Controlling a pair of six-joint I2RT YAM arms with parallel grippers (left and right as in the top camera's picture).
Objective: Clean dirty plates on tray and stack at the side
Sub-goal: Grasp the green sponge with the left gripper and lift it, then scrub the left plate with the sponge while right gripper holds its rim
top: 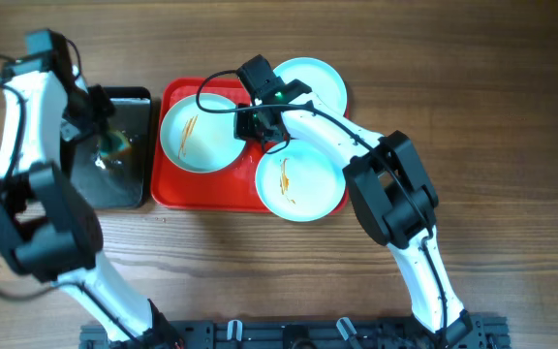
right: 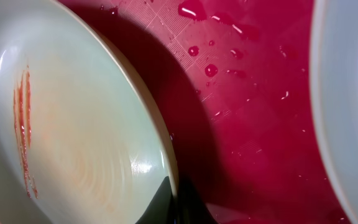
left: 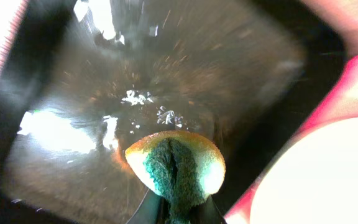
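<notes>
The red tray (top: pixel 190 190) holds three white plates. The left plate (top: pixel 194 136) has an orange smear, and my right gripper (top: pixel 258 124) is shut on its right rim. In the right wrist view the fingers (right: pixel 178 200) clamp that plate's edge (right: pixel 73 124) above the wet tray (right: pixel 247 93). A second smeared plate (top: pixel 300 182) overhangs the tray's front right. A third plate (top: pixel 310 81) with no smear showing sits at the back right. My left gripper (left: pixel 178 208) is shut on a yellow-green sponge (left: pixel 174 163), which it holds over the black tray (top: pixel 114 179).
The black glossy tray (left: pixel 73 137) is wet and lies just left of the red tray. The neighbouring plate's rim (right: pixel 353 112) is close on the right of my right gripper. Bare wooden table (top: pixel 260 262) lies in front.
</notes>
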